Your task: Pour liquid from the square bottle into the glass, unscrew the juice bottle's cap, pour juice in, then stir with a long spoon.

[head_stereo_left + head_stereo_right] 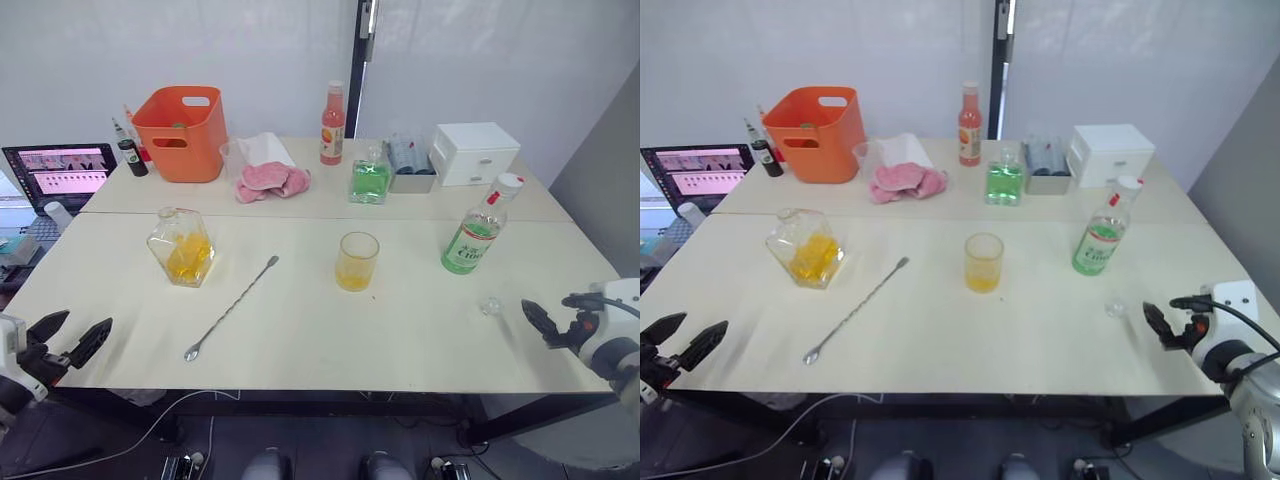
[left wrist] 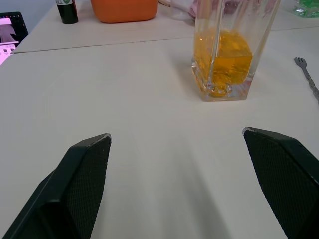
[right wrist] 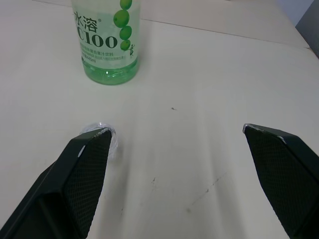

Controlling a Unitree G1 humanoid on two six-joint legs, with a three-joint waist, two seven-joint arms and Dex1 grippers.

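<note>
Square bottle point(image 1: 181, 246), glass point(image 1: 356, 261) of orange-yellow liquid and juice bottle point(image 1: 478, 228) stand upright; long spoon point(image 1: 230, 308) lies flat.

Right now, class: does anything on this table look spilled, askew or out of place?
No spill shows. The glass already holds yellow liquid. One oddity: a small clear round thing lies loose near the juice bottle, which has its white cap on.

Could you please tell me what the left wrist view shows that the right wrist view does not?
The left wrist view has the square bottle with its orange-yellow liquid, the orange bucket and the long spoon. The right wrist view has the juice bottle and a small clear object. Both show an open claw above the pale table.
</note>
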